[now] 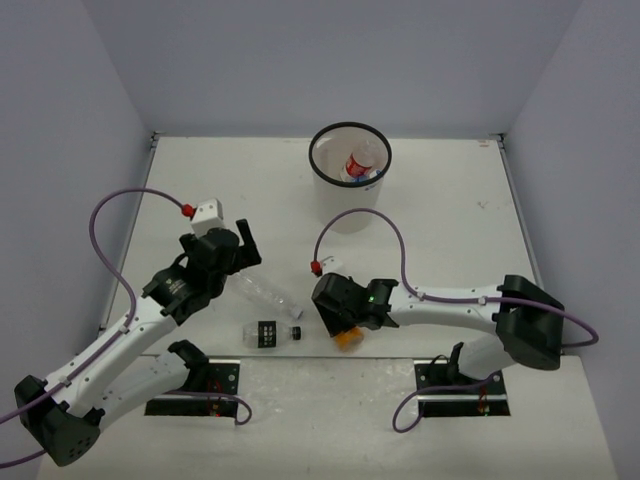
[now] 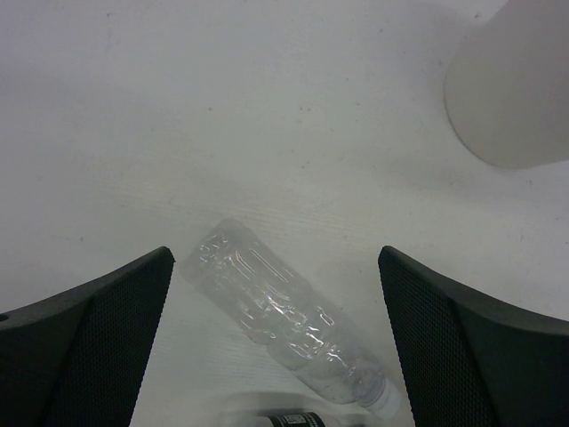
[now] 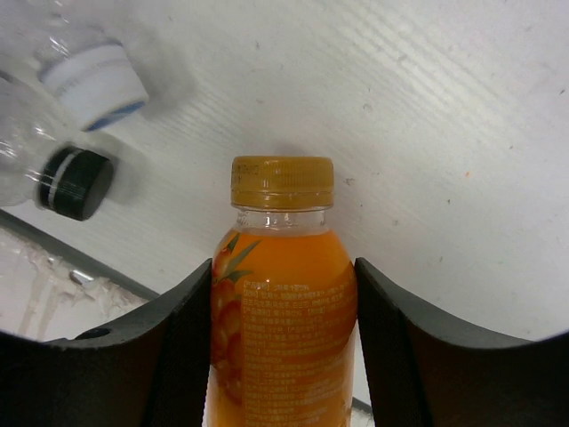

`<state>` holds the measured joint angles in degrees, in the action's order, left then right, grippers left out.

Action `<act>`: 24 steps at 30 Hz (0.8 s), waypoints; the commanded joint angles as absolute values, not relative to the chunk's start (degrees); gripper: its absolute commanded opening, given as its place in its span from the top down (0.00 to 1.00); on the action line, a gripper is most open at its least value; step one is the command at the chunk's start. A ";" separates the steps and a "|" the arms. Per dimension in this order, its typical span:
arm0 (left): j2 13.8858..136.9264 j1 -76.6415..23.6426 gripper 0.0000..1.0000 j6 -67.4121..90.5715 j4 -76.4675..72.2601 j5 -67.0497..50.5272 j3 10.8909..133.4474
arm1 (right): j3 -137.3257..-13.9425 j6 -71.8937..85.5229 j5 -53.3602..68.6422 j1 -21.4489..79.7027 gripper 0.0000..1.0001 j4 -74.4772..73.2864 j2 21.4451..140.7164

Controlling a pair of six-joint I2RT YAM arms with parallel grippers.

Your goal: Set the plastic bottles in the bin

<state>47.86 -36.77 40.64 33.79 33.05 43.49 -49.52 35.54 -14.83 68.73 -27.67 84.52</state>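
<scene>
The short orange bottle (image 3: 284, 338) lies on the table near its front edge, and my right gripper (image 3: 284, 267) is shut on it, a finger pressing each side; from above it (image 1: 347, 341) peeks out under that gripper (image 1: 343, 328). The long plain clear bottle (image 1: 268, 295) lies slanted just right of my left gripper (image 1: 244, 250). In the left wrist view the left gripper (image 2: 276, 253) stands open, with this bottle (image 2: 276, 311) on the table between the fingers. The black-labelled bottle (image 1: 270, 333) lies close by. The white bin (image 1: 350, 207) at the back holds a red-labelled bottle (image 1: 358, 165).
The clear bottle's white cap (image 3: 93, 80) and the black cap (image 3: 76, 182) lie close to the left of the orange bottle. The bin's wall (image 2: 516, 89) shows at the upper right of the left wrist view. Walls enclose the table on three sides.
</scene>
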 commanded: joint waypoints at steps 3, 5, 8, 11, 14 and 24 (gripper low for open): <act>47.00 -36.55 0.00 44.97 34.98 33.98 42.93 | -60.69 30.22 -22.53 68.62 0.80 -29.59 75.31; 46.75 -36.56 0.00 45.97 34.72 33.02 42.18 | -63.89 27.85 -24.08 68.00 0.81 -28.77 72.90; 46.49 -36.56 0.00 48.51 36.04 31.82 41.92 | -69.36 21.60 -28.46 65.19 0.80 -23.25 69.43; 46.33 -36.55 0.00 50.79 37.79 31.34 42.15 | -73.15 17.18 -20.58 56.61 0.79 -15.43 68.38; 46.44 -36.48 0.00 53.81 40.87 31.81 42.83 | -78.81 14.76 -14.80 50.07 0.79 -11.66 70.25; 45.62 -36.51 0.00 57.55 41.50 29.34 41.78 | -100.34 6.91 -16.27 35.76 0.78 -8.67 89.83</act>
<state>46.69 -36.77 54.41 41.39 29.71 42.24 -94.32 10.58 -16.89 38.64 -10.71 83.51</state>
